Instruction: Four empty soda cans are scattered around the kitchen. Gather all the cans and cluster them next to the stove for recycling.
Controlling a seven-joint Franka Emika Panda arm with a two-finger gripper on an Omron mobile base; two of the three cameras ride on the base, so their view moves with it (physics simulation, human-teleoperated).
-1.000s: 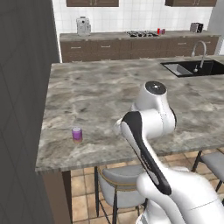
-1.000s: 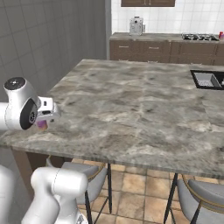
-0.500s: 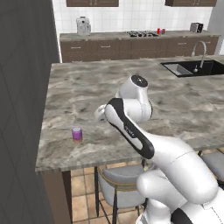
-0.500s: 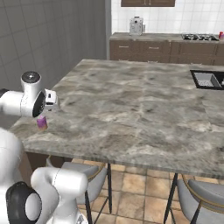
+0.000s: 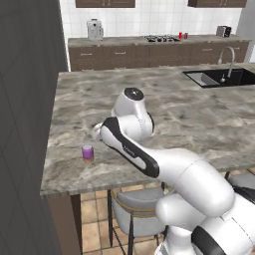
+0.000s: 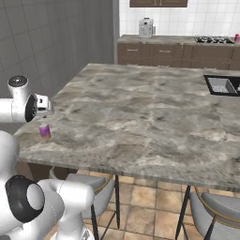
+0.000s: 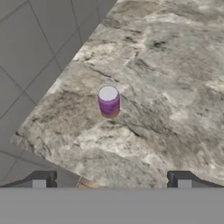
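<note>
A purple soda can [image 7: 108, 100] with a tan band stands upright near the left front corner of the island counter [image 5: 164, 99]; it also shows as the can [image 5: 87, 153] and the can [image 6: 44, 131] in the base views. My gripper [image 7: 112, 178] hangs above and short of it, open, with nothing between its fingers. The hand [image 6: 41, 106] sits well above the can. Far back, the stove [image 5: 160, 38] lies on the rear counter with red soda cans [image 5: 182, 35] beside it.
A sink [image 5: 214, 77] with a faucet is set in the island's right end. Stools [image 6: 213, 215] stand under the island's near edge. A dark grey wall [image 5: 25, 99] rises left of the island. A small appliance [image 5: 94, 29] sits on the rear counter.
The arm has swung left across the island, bringing the hand over the purple can. The can has not moved and the jaws stayed open.
</note>
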